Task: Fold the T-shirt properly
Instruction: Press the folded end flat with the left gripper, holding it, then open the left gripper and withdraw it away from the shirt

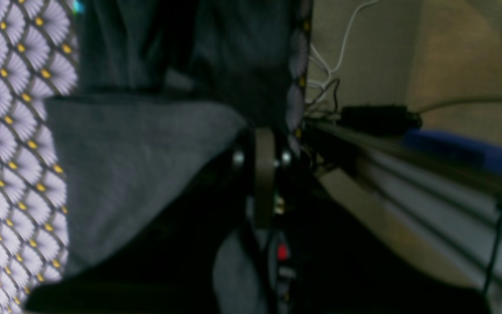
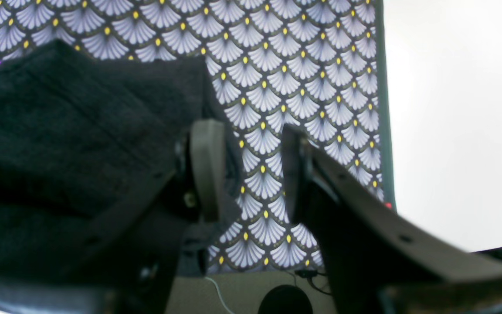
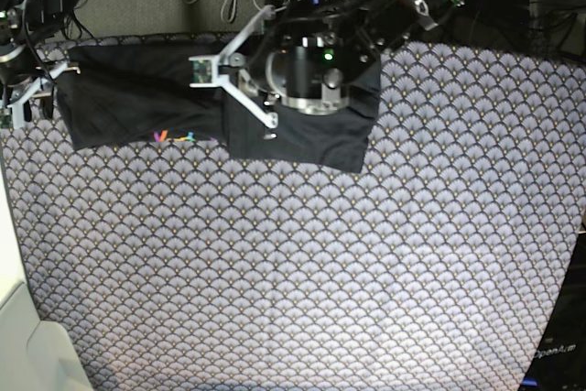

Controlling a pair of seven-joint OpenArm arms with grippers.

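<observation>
Left hand (image 1: 263, 168) is shut on nothing above the T-shirt (image 3: 137, 103); right hand (image 2: 251, 170) gapes beside it over the tablecloth (image 3: 320, 263).

Scallop-print tablecloth (image 3: 302, 263) covers pretty much the whole table, pale fans with little yellow dots. Past its far edge there's a blue box (image 1: 462, 150), a black power brick (image 1: 375, 117), and some white cables (image 1: 342, 48) trailing on the floor.
</observation>
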